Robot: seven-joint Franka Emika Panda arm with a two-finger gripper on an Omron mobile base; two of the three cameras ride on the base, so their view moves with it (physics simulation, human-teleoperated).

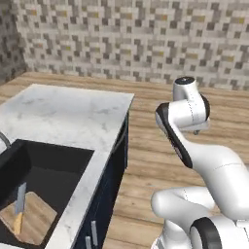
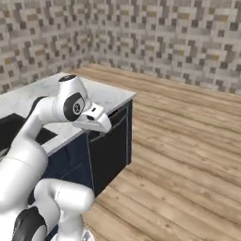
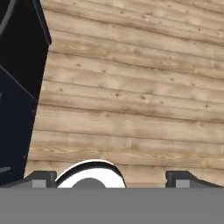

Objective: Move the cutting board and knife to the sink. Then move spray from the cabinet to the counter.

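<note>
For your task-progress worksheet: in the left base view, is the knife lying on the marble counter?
No. The knife lies on the cutting board down inside the black sink, not on the counter.

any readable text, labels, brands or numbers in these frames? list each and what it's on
None. No lettering stands on the cutting board, the knife, the sink, the counter, the tiled wall or the wooden floor.
</note>
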